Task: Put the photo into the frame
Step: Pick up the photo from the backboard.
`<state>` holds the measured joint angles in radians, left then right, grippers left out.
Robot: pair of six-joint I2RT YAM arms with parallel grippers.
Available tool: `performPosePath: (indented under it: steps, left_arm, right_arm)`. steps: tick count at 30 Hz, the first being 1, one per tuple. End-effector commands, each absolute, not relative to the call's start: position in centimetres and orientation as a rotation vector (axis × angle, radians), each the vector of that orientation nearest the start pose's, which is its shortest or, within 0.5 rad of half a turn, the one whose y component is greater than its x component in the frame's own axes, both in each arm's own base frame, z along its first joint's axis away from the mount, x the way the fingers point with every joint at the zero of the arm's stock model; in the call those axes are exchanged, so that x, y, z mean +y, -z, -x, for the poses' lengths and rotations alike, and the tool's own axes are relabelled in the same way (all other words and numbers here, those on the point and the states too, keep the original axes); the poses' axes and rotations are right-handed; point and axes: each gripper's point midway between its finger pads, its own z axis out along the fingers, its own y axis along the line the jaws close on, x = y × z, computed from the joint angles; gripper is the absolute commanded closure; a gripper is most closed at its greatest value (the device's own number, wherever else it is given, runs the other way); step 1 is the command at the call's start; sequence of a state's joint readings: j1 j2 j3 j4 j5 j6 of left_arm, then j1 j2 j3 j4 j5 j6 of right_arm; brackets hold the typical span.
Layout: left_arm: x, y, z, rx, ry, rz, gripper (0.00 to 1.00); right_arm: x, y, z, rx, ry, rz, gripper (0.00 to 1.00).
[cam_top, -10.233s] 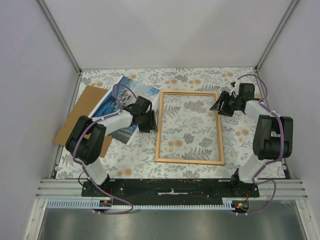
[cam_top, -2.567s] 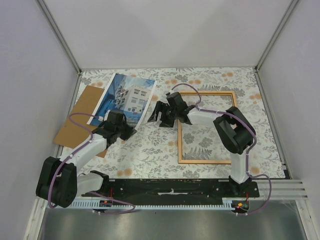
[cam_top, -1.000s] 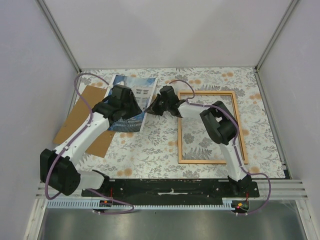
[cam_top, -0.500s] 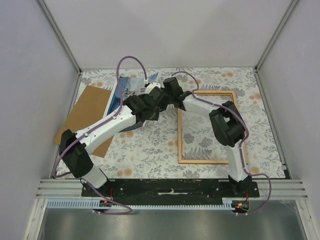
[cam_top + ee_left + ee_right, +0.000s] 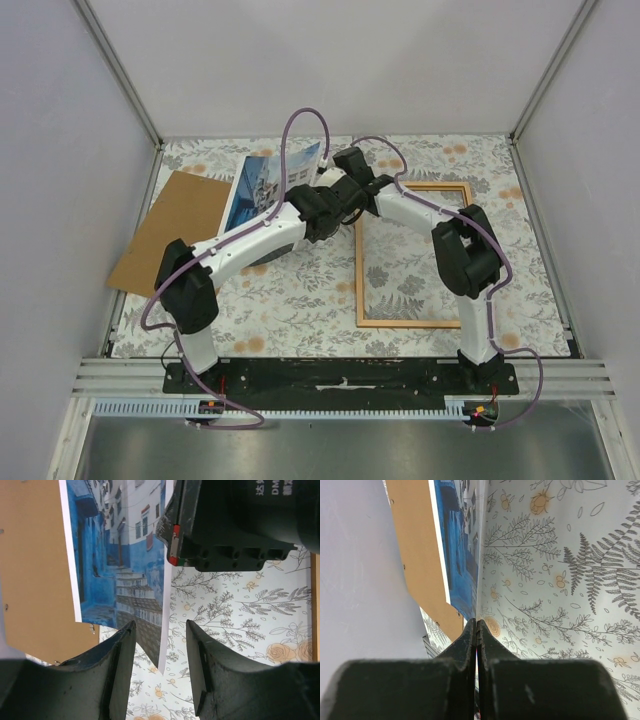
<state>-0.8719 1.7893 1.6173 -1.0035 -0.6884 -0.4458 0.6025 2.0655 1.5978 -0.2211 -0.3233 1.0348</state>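
The photo (image 5: 262,180), a print of blue-and-white buildings, is raised by its right edge, where my right gripper (image 5: 336,172) is shut on it. In the right wrist view the paper's edge (image 5: 470,555) runs straight into the closed jaws of that gripper (image 5: 477,625). My left gripper (image 5: 340,203) is open just beside the right one. In the left wrist view the photo's (image 5: 120,555) lower corner hangs between the two fingers of the left gripper (image 5: 160,627), touching neither. The orange-brown frame (image 5: 358,270) lies flat to the right.
A plain brown backing board (image 5: 170,225) lies at the left, partly under the photo, and also shows as the board (image 5: 30,570) and the board (image 5: 415,545). The right gripper's black body (image 5: 235,520) sits close beside the left fingers. Grey walls close in the floral table.
My left arm has risen beside the photo's raised right edge. The right gripper has closed on the photo and shifted slightly right.
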Motion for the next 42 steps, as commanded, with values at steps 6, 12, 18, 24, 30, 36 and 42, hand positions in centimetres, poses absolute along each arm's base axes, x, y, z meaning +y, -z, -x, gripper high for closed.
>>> performPosePath:
  steps: [6, 12, 18, 24, 30, 36, 42]
  left_arm:
    - [-22.8, -17.3, -33.0, 2.332, -0.516, -0.429, 0.50]
    - [-22.8, -17.6, -31.5, 2.328, -0.436, -0.400, 0.50]
    - [-22.2, -18.6, -29.5, 2.292, -0.271, -0.350, 0.50]
    - [-22.5, -17.9, -29.4, 2.284, -0.259, -0.419, 0.50]
    - [-22.5, -17.6, -30.1, 2.256, -0.327, -0.469, 0.50]
    - [-22.1, -17.8, -30.5, 2.236, -0.377, -0.476, 0.54]
    - [-21.4, -18.1, -31.0, 2.215, -0.453, -0.458, 0.59]
  right_arm:
    - [39.2, -18.0, -40.2, 2.411, -1.208, -0.289, 1.00]
    - [39.4, -18.3, -40.2, 2.410, -1.231, -0.284, 1.00]
    - [39.2, -18.5, -40.4, 2.403, -1.227, -0.287, 1.00]
    - [39.2, -18.9, -40.5, 2.400, -1.228, -0.295, 1.00]
    - [39.1, -19.9, -40.2, 2.390, -1.243, -0.297, 1.00]
    - [38.9, -20.8, -39.8, 2.381, -1.259, -0.291, 1.00]
    - [38.7, -21.5, -39.4, 2.377, -1.262, -0.289, 1.00]
